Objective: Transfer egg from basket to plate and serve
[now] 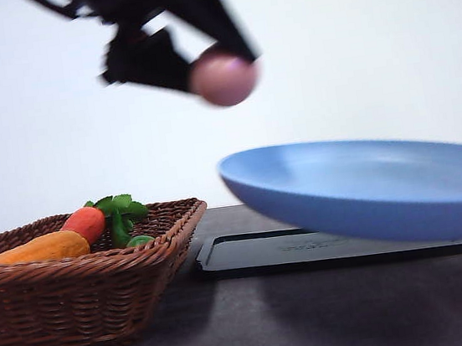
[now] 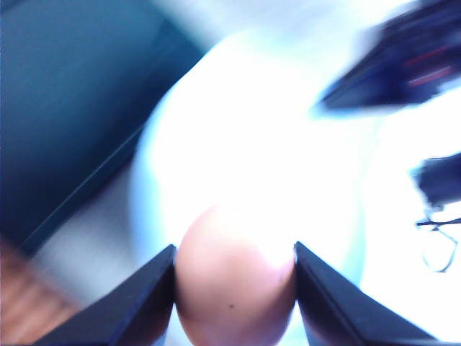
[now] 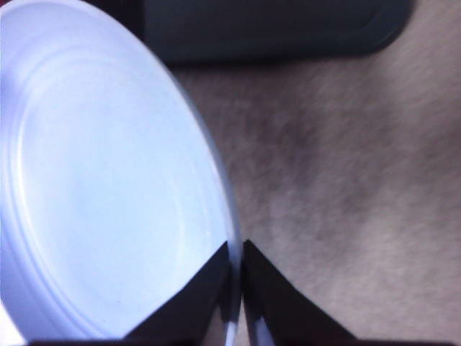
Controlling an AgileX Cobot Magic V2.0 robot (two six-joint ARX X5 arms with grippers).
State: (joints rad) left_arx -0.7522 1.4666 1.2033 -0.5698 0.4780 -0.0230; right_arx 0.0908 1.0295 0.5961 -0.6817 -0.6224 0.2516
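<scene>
Front camera: low, near worktop [image 1: 317, 323] level, facing forward; basket [image 1: 76, 285] close at left, plate [image 1: 368, 190] side-on at right. Left wrist camera: very close behind its end effector [image 2: 235, 288], looking down past the egg [image 2: 234, 288] onto the plate [image 2: 274, 130]. Right wrist camera: close above plate rim [image 3: 229, 238], facing the worktop [image 3: 346, 202]. The plate appears in all three views.

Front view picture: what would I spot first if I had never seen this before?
Probably the egg, pinched in the left gripper high in the air above the near edge of the big blue plate. The plate is off the table and tilted, its rim clamped by the right gripper.
</scene>
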